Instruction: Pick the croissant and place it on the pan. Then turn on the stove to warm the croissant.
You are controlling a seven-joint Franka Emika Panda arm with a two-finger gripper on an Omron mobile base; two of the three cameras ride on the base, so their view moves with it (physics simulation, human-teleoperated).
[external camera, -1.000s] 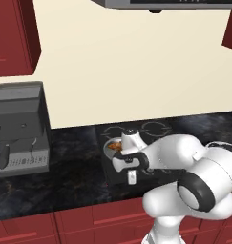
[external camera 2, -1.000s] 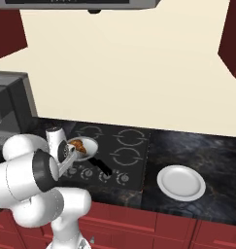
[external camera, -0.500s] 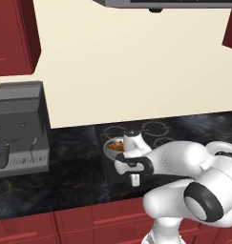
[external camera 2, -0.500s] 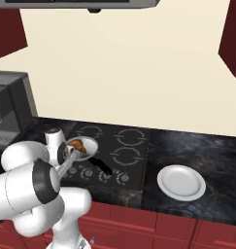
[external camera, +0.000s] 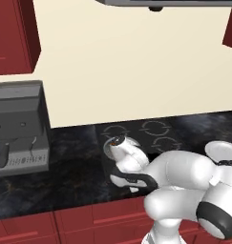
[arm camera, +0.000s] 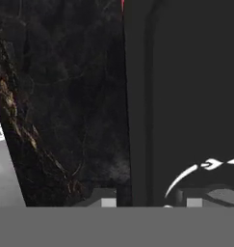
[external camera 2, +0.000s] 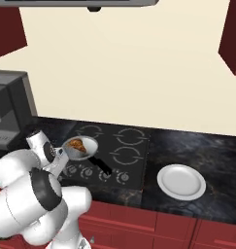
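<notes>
The croissant (external camera 2: pixel 77 144) lies in the pan (external camera 2: pixel 88 151) on the front-left burner of the stove (external camera 2: pixel 131 151), left of the white plate (external camera 2: pixel 181 181). End effector (arm camera: pixel 147 201) low at the stove's front edge; its opening apparently cannot be judged.

No readable text, brand, number or label is seen anywhere. Only unlettered marks are found: grey ring patterns printed on the burners of the stove (external camera 2: pixel 120 146), small white arc marks around its knobs (external camera 2: pixel 105 175), one such white curved mark seen up close on the black stove surface (arm camera: pixel 195 170) in the hand view, and a row of tiny pale marks on the front panel of the coffee machine (external camera: pixel 21 128), too small to be read.
</notes>
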